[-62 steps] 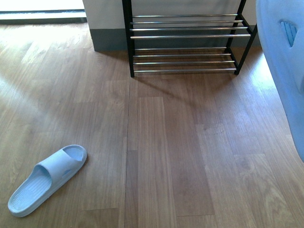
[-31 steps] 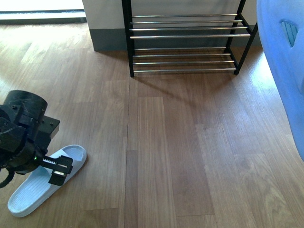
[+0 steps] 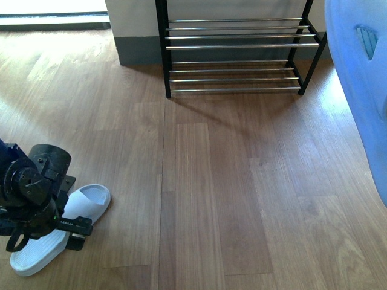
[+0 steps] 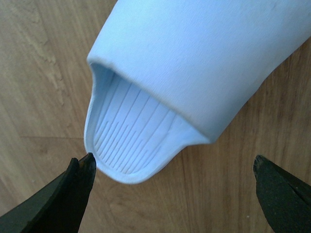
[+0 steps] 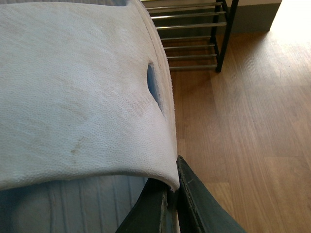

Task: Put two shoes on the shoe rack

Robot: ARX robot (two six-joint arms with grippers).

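Observation:
One pale blue slide sandal lies on the wood floor at the near left, toe opening toward the rack. My left gripper hovers over its middle, open. In the left wrist view the sandal's strap and ribbed footbed lie just ahead of the gripper, one black fingertip beside its rim and the other well off to the side. The second pale blue slide sandal fills the right edge, held up. My right gripper is shut on the edge of its strap. The shoe rack stands against the far wall.
A grey-based wall block stands just left of the rack. Wood floor spreads between the sandals and the rack. In the right wrist view the rack's chrome rods lie beyond the held sandal.
My left arm came into view at the lower left and has dropped closer over the sandal on the floor. The held sandal at the right has stayed put.

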